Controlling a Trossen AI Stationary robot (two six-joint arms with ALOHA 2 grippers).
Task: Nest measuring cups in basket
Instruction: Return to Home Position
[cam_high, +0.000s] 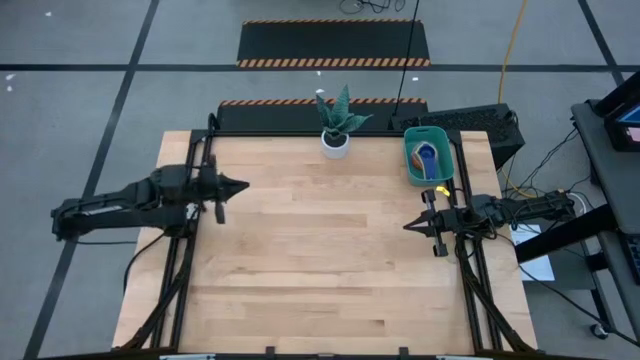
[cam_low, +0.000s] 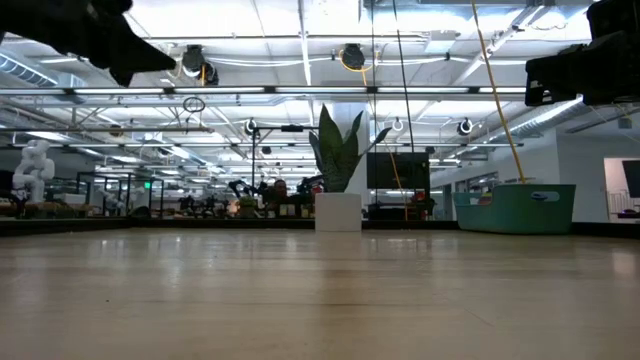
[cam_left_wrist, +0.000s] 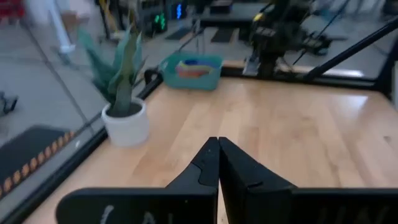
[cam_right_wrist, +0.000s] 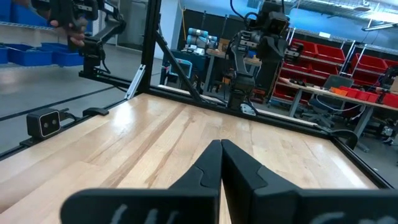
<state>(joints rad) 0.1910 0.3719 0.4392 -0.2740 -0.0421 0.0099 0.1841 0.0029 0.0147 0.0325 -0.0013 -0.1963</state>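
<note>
Both left gripper and right gripper have jaws closed, empty.

Far back on the wooden surface stands a white potted plant; the teal basket sits to its right.

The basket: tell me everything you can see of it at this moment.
The basket is a small teal-green rectangular bin with rounded corners, looking like smooth plastic. It stands upright and open on the table, at its far right corner, right of the white potted plant. Inside lie the measuring cups, blue uppermost with orange showing; how they nest is too small to tell. Nothing else touches it; the right tool sits shut, apart from it.
</note>
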